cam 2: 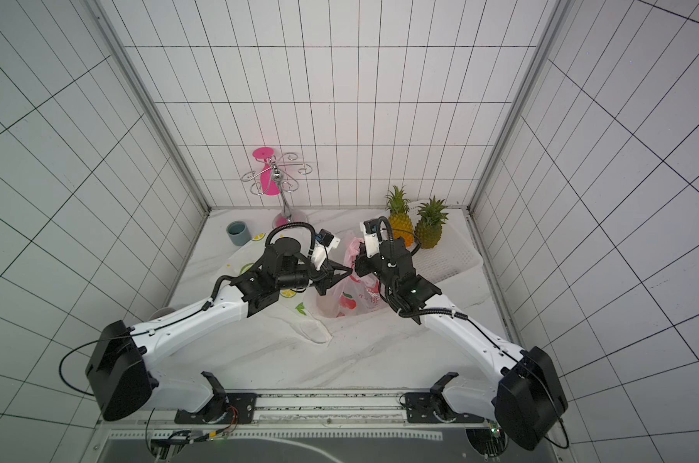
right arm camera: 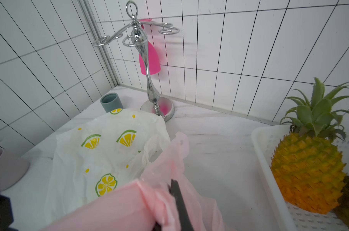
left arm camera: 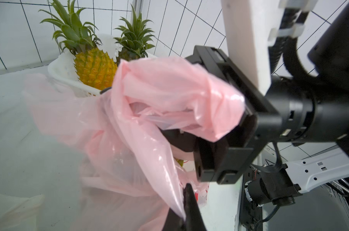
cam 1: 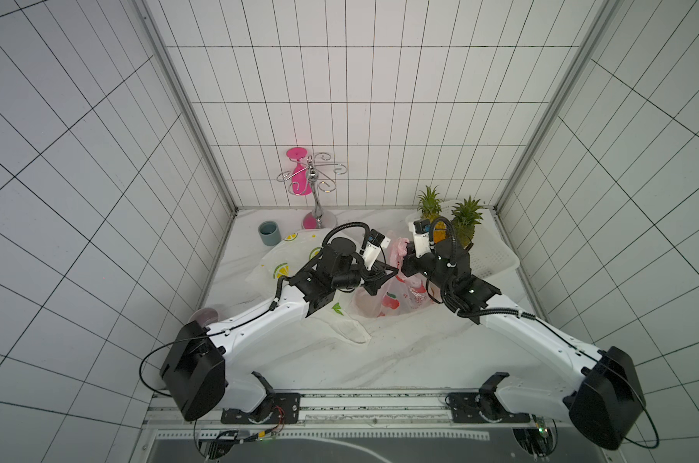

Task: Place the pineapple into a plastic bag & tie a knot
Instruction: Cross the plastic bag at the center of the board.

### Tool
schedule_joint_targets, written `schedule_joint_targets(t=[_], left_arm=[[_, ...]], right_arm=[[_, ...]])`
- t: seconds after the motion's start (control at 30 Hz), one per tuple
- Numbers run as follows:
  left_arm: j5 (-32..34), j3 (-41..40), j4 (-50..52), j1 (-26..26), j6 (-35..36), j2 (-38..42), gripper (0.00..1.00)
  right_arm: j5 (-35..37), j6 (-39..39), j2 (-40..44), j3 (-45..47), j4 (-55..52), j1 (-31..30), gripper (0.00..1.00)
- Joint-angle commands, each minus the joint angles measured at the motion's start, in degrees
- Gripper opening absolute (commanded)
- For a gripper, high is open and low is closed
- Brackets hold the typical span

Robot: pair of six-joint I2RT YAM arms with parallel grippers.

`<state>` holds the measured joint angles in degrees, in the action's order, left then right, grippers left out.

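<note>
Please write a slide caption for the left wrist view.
Left gripper and right gripper hold the pink bag; two pineapples stand in a basket.

White tiled walls (cam 1: 340,100) with thin dark grout lines close in on three sides: one straight beyond the left pincer (cam 1: 392,273) and right pincer (cam 1: 405,262), one out to either flank. Grey metal corner posts (cam 1: 187,108) rise where the walls meet. Beneath both pincers lies a white marble-veined tabletop (cam 1: 380,356) — evenly, softly lit — and behind them a metal rail (cam 1: 372,403) edges it.
</note>
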<state>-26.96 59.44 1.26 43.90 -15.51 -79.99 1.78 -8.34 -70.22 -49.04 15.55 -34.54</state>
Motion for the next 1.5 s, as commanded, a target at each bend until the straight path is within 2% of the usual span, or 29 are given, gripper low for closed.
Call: schedule_joint_targets(t=[0.0, 0.13, 0.23, 0.33, 0.4, 0.5, 0.63, 0.7, 0.73, 0.83, 0.93, 1.13, 1.23, 1.3, 1.37, 1.47], left_arm=[[-12.46, 0.29, -3.86, 4.68, -3.19, 0.53, 0.0], [-12.68, -2.13, -11.28, 4.71, -6.82, 0.55, 0.0], [-12.11, -3.68, -15.18, 4.7, -8.65, 0.6, 0.0], [-10.32, -4.7, -13.38, 4.57, -7.35, 1.79, 0.22], [-8.41, -6.11, -10.89, 4.37, -5.87, 3.49, 0.34], [-4.67, -9.41, -7.68, 3.62, -4.37, 7.23, 0.39], [2.42, -13.93, -4.58, 0.54, -4.88, 13.6, 0.4], [9.74, -16.28, -3.79, -0.45, -4.94, 16.9, 0.41], [13.89, -17.31, -3.74, -0.75, -4.35, 18.64, 0.45], [19.22, -18.22, -3.91, -1.93, -2.43, 20.65, 0.56], [20.42, -16.88, -5.82, -2.32, 0.1, 18.08, 0.58], [16.0, -13.53, -14.18, -2.06, 2.34, 6.83, 0.61], [12.87, -11.19, -14.74, -2.0, 1.94, 2.8, 0.59], [12.77, -10.92, -15.3, -1.97, 1.81, 1.82, 0.5], [12.08, -10.75, -14.94, -1.92, 2.04, 1.3, 0.37], [11.62, -10.86, -14.42, -1.72, 2.07, 1.04, 0.08]], right_arm=[[5.82, -4.22, 0.19, 4.88, 26.43, 2.02, 0.0], [-5.74, -9.46, 0.39, 9.01, 38.67, 2.4, 0.0], [-16.64, -14.58, -1.06, 9.8, 43.77, 4.3, 0.0], [-29.02, -19.4, -3.81, 11.3, 48.78, 7.85, 0.0], [-34.48, -23.07, -6.0, 13.34, 53.96, 10.0, 0.0], [-40.0, -27.08, -9.56, 15.69, 61.51, 11.88, 0.0], [-43.29, -30.26, -13.71, 16.39, 67.98, 12.83, 0.0], [-43.91, -30.6, -14.7, 15.96, 68.47, 12.92, 0.0], [-44.13, -30.6, -14.93, 15.62, 68.01, 12.92, 0.0], [-44.23, -30.22, -14.7, 15.12, 66.37, 12.88, 0.0], [-44.44, -29.23, -13.85, 14.84, 63.8, 12.91, 0.0], [-43.88, -27.05, -11.24, 15.46, 59.25, 12.92, 0.0], [-43.8, -25.55, -10.04, 15.53, 56.08, 12.92, 0.0], [-43.16, -24.12, -8.93, 15.68, 53.85, 12.92, 0.0], [-42.33, -22.72, -7.81, 16.14, 52.08, 12.91, 0.0], [-42.05, -21.98, -7.3, 16.52, 51.35, 12.97, 0.0]])
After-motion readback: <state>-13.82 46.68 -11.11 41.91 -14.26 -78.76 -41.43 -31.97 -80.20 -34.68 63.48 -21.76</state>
